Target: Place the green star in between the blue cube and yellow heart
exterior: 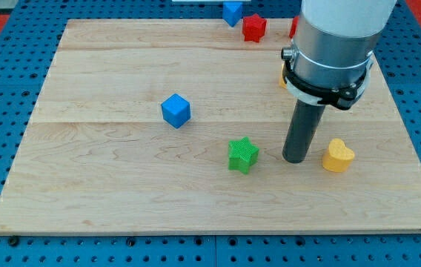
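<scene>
The green star (243, 155) lies on the wooden board a little right of the middle, toward the view's bottom. The blue cube (175, 110) sits up and to its left. The yellow heart (338, 156) lies to the star's right. My tip (296, 159) rests on the board between the green star and the yellow heart, closer to the heart, with a small gap to each.
At the view's top edge sit a second blue block (232, 12) and a red star (254, 28). A red block (293, 27) and a yellow block (283, 76) peek out from behind the arm. The board (84, 185) lies on a blue perforated surface.
</scene>
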`<state>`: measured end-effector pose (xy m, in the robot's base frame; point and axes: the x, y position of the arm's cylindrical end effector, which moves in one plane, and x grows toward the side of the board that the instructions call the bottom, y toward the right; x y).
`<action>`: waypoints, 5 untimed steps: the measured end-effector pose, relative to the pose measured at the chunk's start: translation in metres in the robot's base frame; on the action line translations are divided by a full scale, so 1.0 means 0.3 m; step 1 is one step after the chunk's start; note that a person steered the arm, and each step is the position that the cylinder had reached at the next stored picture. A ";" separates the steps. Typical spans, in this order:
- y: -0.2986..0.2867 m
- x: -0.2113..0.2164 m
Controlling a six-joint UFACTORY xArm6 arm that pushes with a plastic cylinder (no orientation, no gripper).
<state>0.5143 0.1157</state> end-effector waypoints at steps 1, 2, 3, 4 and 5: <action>-0.109 0.129; -0.246 0.113; -0.237 -0.019; -0.203 -0.056; -0.396 -0.028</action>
<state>0.5059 -0.0032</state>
